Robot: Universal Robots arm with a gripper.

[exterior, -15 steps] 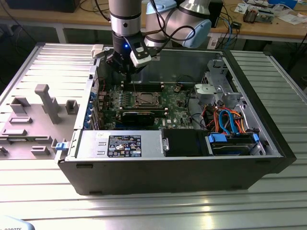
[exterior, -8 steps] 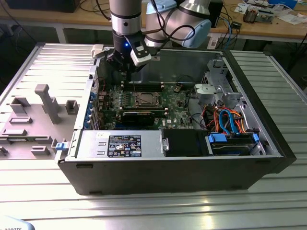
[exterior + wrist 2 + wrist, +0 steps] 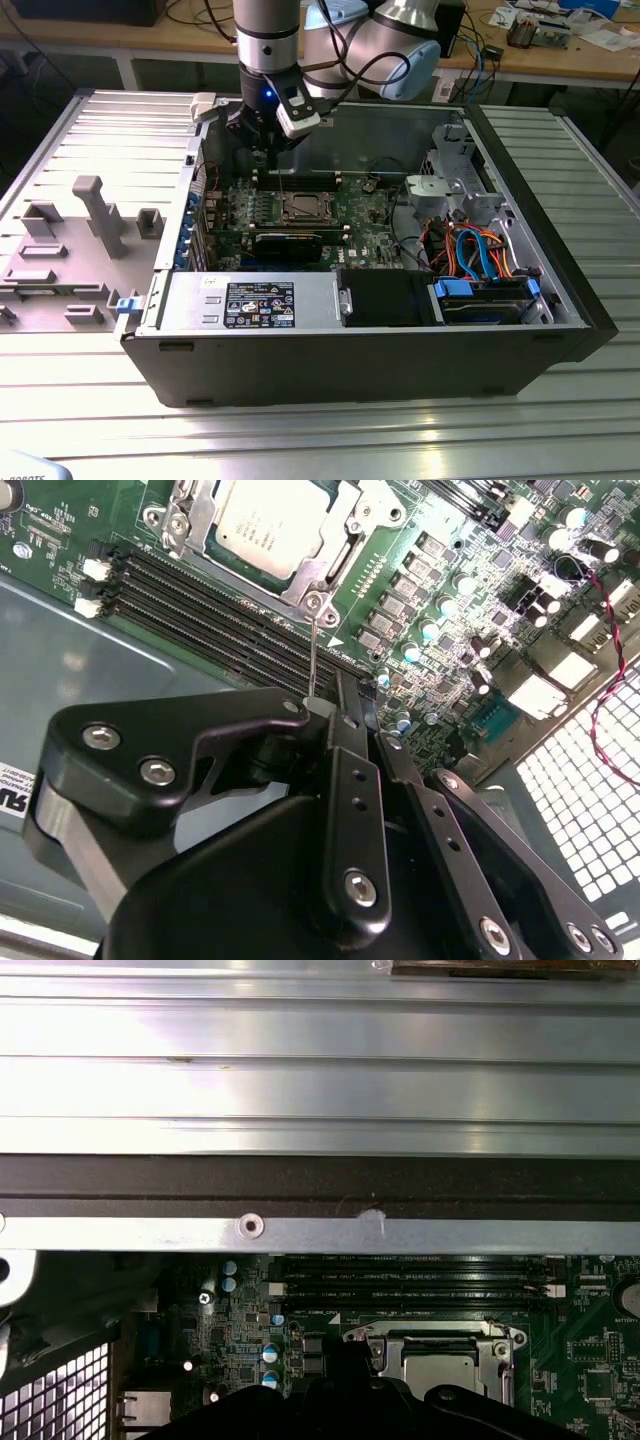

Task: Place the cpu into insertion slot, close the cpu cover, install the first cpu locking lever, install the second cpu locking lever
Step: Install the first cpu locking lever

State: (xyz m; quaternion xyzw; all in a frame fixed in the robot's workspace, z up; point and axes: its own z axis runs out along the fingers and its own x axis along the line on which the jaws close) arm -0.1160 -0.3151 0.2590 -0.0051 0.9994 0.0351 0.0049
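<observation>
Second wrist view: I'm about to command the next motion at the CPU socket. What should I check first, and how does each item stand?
1. cpu seated: ok, it lies flat inside the frame.
2. cover closed over the cpu: ok.
3. lever at the gripper: ok, its end meets the shut tip.
4. Grip on the lever: cannot tell.
5. Lever latched down: not ok, it stands up off the board.
6. Second lever: cannot tell.
</observation>
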